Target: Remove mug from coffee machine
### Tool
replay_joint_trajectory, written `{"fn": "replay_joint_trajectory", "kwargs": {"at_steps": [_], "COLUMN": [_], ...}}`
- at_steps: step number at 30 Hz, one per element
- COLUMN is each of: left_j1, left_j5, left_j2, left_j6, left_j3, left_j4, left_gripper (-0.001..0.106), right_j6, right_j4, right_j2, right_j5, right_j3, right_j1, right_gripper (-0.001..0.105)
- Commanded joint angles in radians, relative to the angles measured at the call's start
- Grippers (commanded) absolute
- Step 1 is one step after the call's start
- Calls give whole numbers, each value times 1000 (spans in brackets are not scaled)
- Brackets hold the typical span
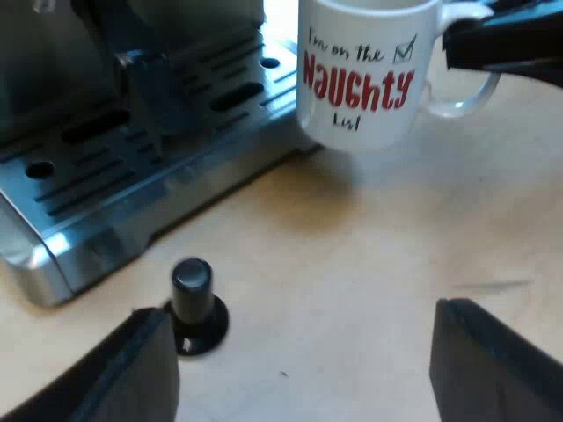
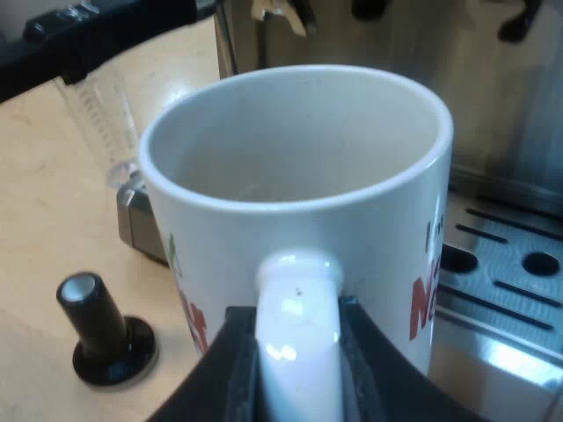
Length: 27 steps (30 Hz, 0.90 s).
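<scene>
A white mug (image 1: 369,75) with red "Naughty" lettering hangs just off the corner of the espresso machine's drip tray (image 1: 132,176), its shadow falling on the wooden table beneath it. My right gripper (image 2: 295,352) is shut on the mug's handle (image 2: 297,334); in the left wrist view it (image 1: 506,40) shows as a black shape at that handle. The mug (image 2: 299,193) looks empty inside. My left gripper (image 1: 303,360) is open above the table, its fingers (image 1: 493,360) spread wide, with the black-knobbed tamper (image 1: 193,303) standing close to one finger.
The tamper (image 2: 101,334) stands upright on the wooden table near the machine's corner. The slotted metal drip tray (image 2: 501,264) lies beyond the mug. A measuring glass (image 2: 101,119) stands beside the machine. Bare wooden table (image 1: 369,264) stretches between my left fingers.
</scene>
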Motion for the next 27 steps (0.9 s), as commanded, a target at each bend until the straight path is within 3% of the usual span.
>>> {"fn": "replay_joint_trajectory", "kwargs": {"at_steps": [1, 5, 17, 19, 20, 27], "left_j1": [-9, -35, -146, -154, -154, -154], "left_j5": [15, 15, 15, 15, 15, 15], "left_j2": [-6, -5, -5, -5, -5, -5], "left_j6": [-12, -12, -12, -12, -12, -12], "left_j3": [-1, -1, -1, -1, -1, -1], "left_j4": [23, 30, 30, 30, 30, 30], "left_gripper": [62, 62, 62, 62, 62, 62], "right_j6": [-3, 43, 44, 44, 44, 40], "right_j4": [49, 157, 285, 285, 283, 201], "right_j2": [-75, -159, -240, -240, -237, -232], "right_j5": [27, 106, 346, 416, 549, 582], "right_j3": [-14, -14, -14, -14, -12, 45], "right_j1": [2, 2, 2, 2, -1, -1], "right_gripper": [0, 0, 0, 0, 0, 0]}}
